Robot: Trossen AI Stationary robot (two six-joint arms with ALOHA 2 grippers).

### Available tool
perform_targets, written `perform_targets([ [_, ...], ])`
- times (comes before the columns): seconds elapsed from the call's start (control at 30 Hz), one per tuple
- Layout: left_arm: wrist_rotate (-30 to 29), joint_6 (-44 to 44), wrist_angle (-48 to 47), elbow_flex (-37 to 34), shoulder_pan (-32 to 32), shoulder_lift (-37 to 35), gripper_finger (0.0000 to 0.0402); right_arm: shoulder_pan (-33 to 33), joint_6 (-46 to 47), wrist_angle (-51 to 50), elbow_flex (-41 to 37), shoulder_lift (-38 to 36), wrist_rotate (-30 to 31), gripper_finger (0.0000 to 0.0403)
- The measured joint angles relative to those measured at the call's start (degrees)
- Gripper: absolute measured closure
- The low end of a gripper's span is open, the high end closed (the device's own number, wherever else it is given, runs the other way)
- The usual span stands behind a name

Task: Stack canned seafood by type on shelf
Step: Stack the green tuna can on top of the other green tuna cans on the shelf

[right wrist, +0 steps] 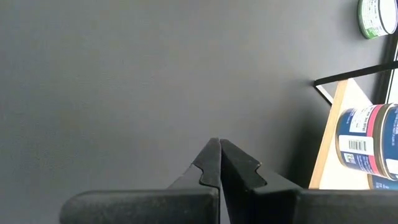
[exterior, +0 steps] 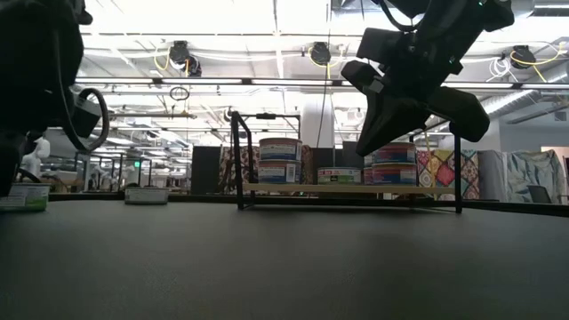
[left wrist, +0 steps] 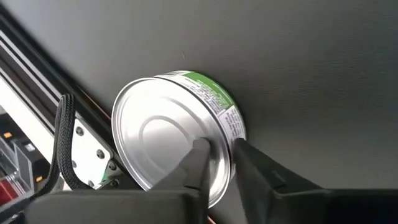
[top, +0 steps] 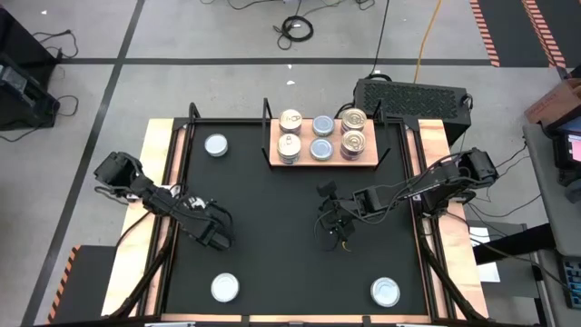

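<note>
The left gripper [left wrist: 217,163] has its jaws pinching the rim of a silver tin with a green-and-white label [left wrist: 180,130], its print too small to read, near the table's [top: 272,200] left edge, about midway along it. The right gripper's [right wrist: 219,163] jaws are pressed together, empty, above mid-table. On the shelf [top: 363,161], tins [top: 321,125] carry blue-and-red labels with a barcode

The shelf [top: 365,160] sits at the mat's [top: 272,209] far edge, right of centre, carrying tins [top: 321,126] in three columns. One loose tin [top: 216,145] lies near the far left corner, another [top: 225,288] near the near edge left of centre, a third [top: 385,292] near the near right corner.
</note>
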Motion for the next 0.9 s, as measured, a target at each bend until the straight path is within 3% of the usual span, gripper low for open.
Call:
perform_targets([
  [0.2,-0.2,1.41,-0.97,1.72,-1.2,0.13,0.0396,0.0,0.96,-3.06,0.0,0.0,0.36,0.0403],
  [0.5,-3.02,7.77,0.08,8.14,-1.03,0.39,0.0401,0.02,2.79,-6.93,0.02,-0.35,3.39,0.0403],
  [0.8,-13.07,18.12,0.31,15.16,0.49,0.26,0.0401,0.02,7.01,-11.2,0.05,-4.46,3.65,0.0403],
  [0.9,-14.41,25.32,4.19,15.15,1.95,0.26,0.0401,0.02,9.12,-12.43,0.04,-6.41,3.97,0.0403],
])
